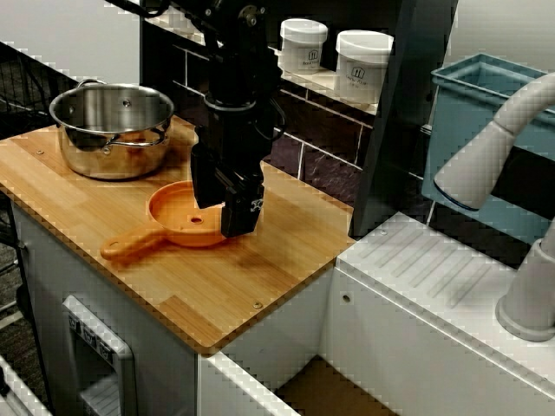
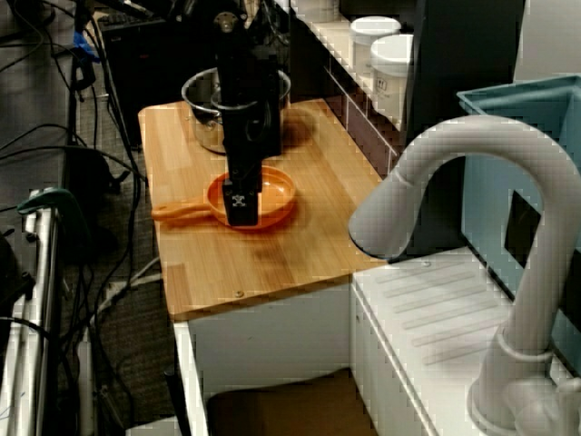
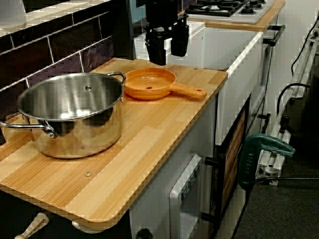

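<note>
My black gripper (image 1: 224,212) hangs just above the right side of an orange frying pan (image 1: 178,212) on the wooden counter (image 1: 217,286). In the view from the pot end the gripper (image 3: 168,50) is open, its two fingers apart with nothing between them, a little above the pan (image 3: 149,82). The pan is empty and its handle (image 1: 130,245) points toward the counter's front edge. In the view from the sink end the gripper (image 2: 238,211) covers the middle of the pan (image 2: 275,195).
A steel pot (image 1: 113,130) stands at the counter's left end, close to the pan. Two white jars (image 1: 303,43) sit on the shelf behind. A blue bin (image 1: 486,113), a grey faucet (image 2: 436,182) and a ribbed drainboard (image 1: 434,269) lie to the right.
</note>
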`<action>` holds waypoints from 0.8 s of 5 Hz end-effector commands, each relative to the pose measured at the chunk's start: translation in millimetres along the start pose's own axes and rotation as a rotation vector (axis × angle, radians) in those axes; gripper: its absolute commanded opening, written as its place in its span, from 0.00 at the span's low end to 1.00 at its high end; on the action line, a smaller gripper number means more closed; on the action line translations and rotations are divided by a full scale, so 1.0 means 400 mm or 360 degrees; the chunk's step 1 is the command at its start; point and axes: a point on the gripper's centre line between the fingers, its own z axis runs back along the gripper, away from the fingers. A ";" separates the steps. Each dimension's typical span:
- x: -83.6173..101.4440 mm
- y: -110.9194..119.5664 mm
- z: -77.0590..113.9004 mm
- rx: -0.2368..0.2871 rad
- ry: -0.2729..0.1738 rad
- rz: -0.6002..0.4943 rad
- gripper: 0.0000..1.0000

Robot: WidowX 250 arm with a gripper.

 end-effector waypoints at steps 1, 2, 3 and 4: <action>0.008 0.031 -0.017 -0.0006 -0.0050 0.0012 1.00; 0.005 0.034 -0.026 -0.0005 -0.0063 0.0016 1.00; 0.005 0.039 -0.032 0.0007 -0.0067 0.0026 1.00; 0.006 0.042 -0.039 0.0018 -0.0061 0.0043 1.00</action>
